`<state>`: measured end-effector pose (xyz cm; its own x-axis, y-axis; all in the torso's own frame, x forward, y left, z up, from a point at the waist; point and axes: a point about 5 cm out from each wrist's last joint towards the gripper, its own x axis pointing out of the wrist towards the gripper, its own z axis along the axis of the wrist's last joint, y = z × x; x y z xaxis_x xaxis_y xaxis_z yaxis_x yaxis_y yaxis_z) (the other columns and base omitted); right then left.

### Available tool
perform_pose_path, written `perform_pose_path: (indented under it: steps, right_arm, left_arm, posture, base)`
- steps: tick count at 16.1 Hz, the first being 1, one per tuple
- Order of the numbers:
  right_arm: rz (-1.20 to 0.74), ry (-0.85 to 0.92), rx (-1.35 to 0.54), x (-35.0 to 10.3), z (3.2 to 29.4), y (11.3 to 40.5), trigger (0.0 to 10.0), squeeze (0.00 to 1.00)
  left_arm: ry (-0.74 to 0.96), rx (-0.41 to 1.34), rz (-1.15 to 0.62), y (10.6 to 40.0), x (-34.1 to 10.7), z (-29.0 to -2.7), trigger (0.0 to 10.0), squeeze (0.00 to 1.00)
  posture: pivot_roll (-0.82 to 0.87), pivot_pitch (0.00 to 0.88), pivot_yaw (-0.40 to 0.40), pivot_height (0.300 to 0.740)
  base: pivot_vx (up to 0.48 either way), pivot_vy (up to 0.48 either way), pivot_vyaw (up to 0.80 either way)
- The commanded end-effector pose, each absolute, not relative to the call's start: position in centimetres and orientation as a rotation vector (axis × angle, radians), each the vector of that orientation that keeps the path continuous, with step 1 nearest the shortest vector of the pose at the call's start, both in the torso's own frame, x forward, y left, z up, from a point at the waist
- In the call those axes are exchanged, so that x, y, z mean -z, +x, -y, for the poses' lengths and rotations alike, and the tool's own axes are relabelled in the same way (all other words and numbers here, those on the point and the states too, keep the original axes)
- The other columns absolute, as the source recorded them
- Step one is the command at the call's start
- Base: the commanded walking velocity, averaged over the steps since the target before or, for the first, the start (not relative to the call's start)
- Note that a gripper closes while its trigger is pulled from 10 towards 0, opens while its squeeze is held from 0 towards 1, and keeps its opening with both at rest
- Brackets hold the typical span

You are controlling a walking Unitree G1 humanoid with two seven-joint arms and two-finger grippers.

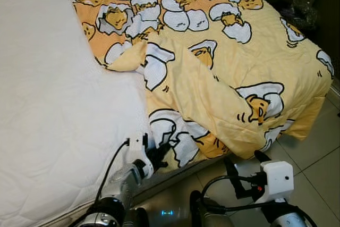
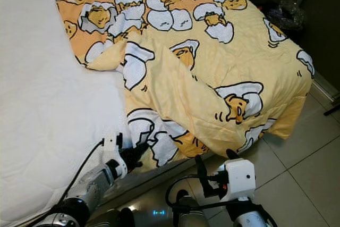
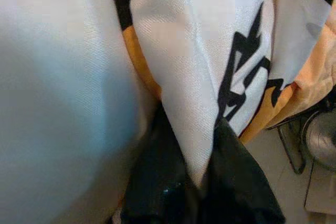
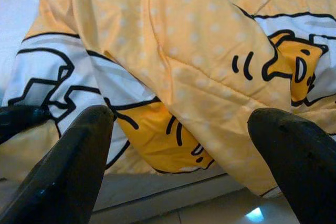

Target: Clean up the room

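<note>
Bedmaking is barely begun: left gripper (image 1: 162,152) jaws pinch the rumpled blanket (image 1: 223,73) edge, right gripper (image 1: 245,166) jaws gape, mattress (image 1: 48,104) bare.

Head cameras look down at the quilt (image 1: 223,73); wrist cameras face it closely.

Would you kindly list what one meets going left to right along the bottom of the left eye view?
White mattress → left gripper, shut on the hanging edge of the yellow cartoon quilt → right gripper, jaws open just below the quilt → tiled floor.
</note>
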<state>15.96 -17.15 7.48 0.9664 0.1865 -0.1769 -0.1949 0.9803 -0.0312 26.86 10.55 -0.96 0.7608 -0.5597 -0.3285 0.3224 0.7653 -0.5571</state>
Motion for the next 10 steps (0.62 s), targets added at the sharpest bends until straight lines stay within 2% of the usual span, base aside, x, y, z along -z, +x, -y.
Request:
perform_pose_path:
  steps: [1,5,7,10]
  right_arm:
    - [-0.19,-0.042,-0.184,-7.3,17.5,16.1,10.0,0.0]
    - [-0.166,-0.046,-0.187,-7.6,17.8,17.2,10.0,0.0]
    - [-0.158,-0.046,-0.186,-7.5,18.0,18.0,10.0,0.0]
    - [-0.112,-0.039,-0.191,-7.9,18.1,20.7,10.0,0.0]
  left_arm:
    - [-0.399,0.535,-0.517,26.5,1.3,-11.0,0.0,0.0]
    - [-0.263,0.556,-0.492,26.9,1.0,-12.6,0.0,0.0]
    - [-0.257,0.566,-0.469,27.1,0.8,-12.9,0.0,0.0]
    - [-0.211,0.601,-0.444,26.9,0.6,-13.8,0.0,0.0]
  posture:
    - [-0.25,0.193,0.01,0.74]
    - [-0.24,0.159,0.014,0.74]
    - [-0.22,0.126,0.017,0.74]
    - [-0.17,0.07,0.024,0.74]
  base:
    - [0.0,0.0,0.0]
    - [0.0,0.0,0.0]
    - [0.0,0.0,0.0]
    - [0.0,0.0,0.0]
